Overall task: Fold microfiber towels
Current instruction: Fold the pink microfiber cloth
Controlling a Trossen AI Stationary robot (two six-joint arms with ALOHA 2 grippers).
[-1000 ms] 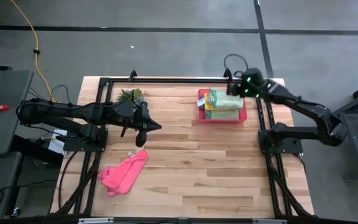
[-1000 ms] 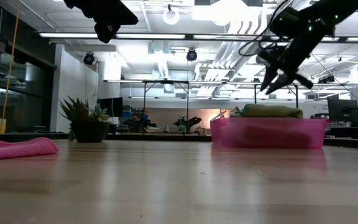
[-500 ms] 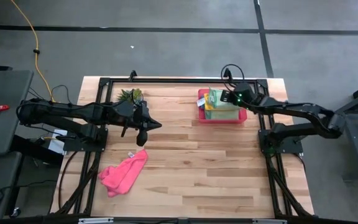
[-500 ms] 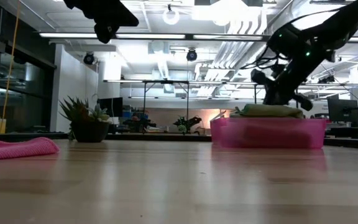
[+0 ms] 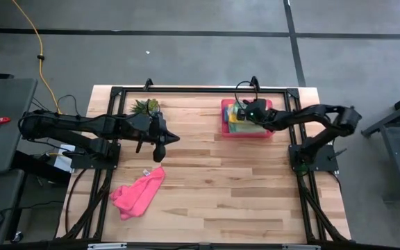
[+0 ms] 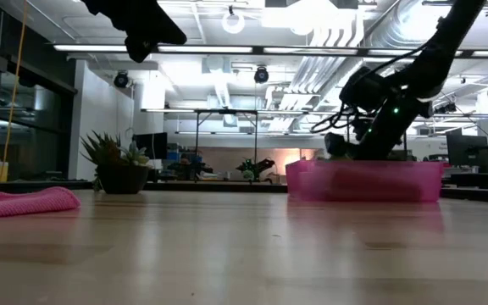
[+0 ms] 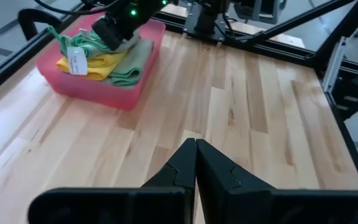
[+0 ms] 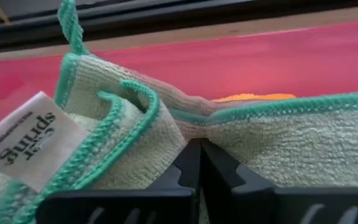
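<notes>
Down in pink tray (image 5: 222, 129) near worktop's far edge, right claw (image 5: 243, 111) pinched on light green towel (image 7: 132, 59); left claw (image 7: 196, 148) closed, empty, over mid-worktop; pink towel (image 5: 136, 192) toward near-left corner.

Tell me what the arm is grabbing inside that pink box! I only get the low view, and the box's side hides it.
Observer: The right arm's fingers are shut on a light green towel with a teal edge.
Operator: Is that the only towel in there?
Observer: No, a yellow towel lies under it in the pink tray.
Operator: What's the other arm doing?
Observer: The left arm's fingers are shut on nothing, above bare wood.
</notes>
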